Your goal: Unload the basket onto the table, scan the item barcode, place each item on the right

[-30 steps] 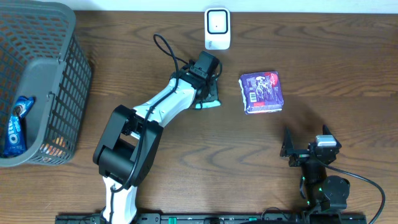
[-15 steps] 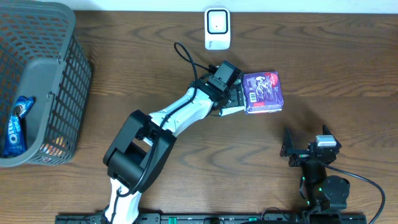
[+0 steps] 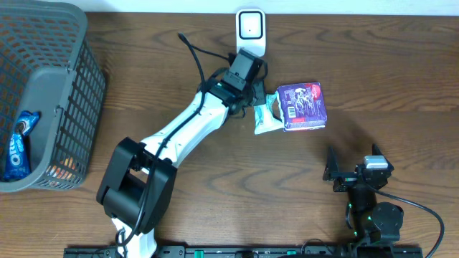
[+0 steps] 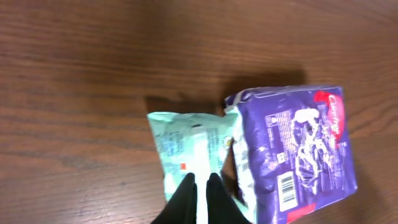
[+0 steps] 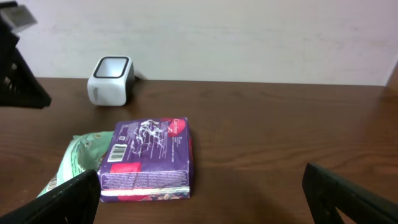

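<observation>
The mint-green packet (image 4: 189,146) lies on the wooden table (image 4: 74,74), straight ahead of the left gripper (image 4: 202,179). The gripper's black fingers are pressed almost together and are above the packet, not touching it. The packet is crinkled and its print is too small to read. The purple pack (image 4: 298,155) sits just to the right of the fingers, beside the packet. The white scanner (image 3: 251,32) stands just behind the wrist. The right gripper (image 5: 199,190) is well apart, with its jaws spread wide and nothing between them.

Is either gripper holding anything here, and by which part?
Nothing looks held. The left gripper is shut empty above the mint-green packet, which lies on the table against the purple package. The right gripper is open and empty.
</observation>
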